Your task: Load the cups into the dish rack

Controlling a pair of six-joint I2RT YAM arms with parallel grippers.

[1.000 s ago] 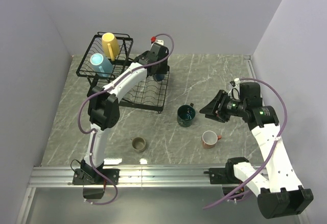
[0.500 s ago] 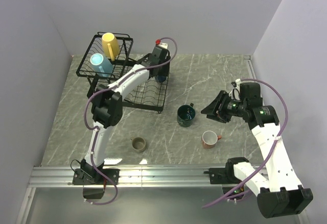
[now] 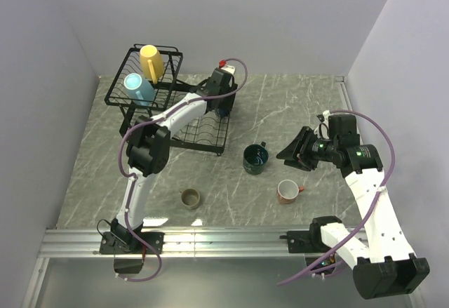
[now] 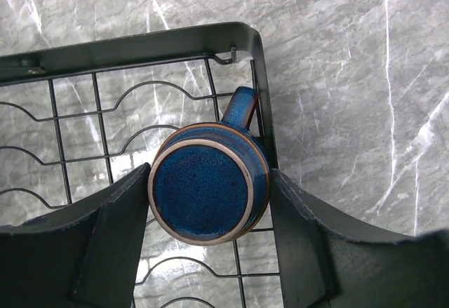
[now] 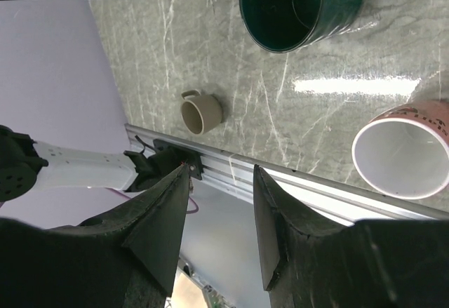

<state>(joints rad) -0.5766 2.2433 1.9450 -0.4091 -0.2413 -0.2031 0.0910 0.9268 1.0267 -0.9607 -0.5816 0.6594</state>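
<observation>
— How far along are you?
— The yellow ceramic mug [image 3: 150,61] and the light blue ceramic mug [image 3: 135,85] sit in the raised basket of the black wire dish rack [image 4: 175,41]. Your left pincer [image 4: 209,178] clamps the small navy mug [image 4: 209,194], bottom up, in the tray's corner.
— What is left?
— The large dark teal mug [image 3: 255,158], the salmon-red mug [image 3: 285,191] and the small olive-brown mug [image 3: 190,198] wait on the grey marble table [image 3: 316,111]. Your right pincer [image 5: 221,175] stands apart and empty near the teal one.

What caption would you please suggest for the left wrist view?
Left tool grips the navy mug at a corner of the dish rack.

The navy mug [image 4: 203,192] is speckled blue, tan-rimmed; the dish rack [image 4: 140,41] is black. The table [image 4: 351,76] is grey, white-veined.
</observation>
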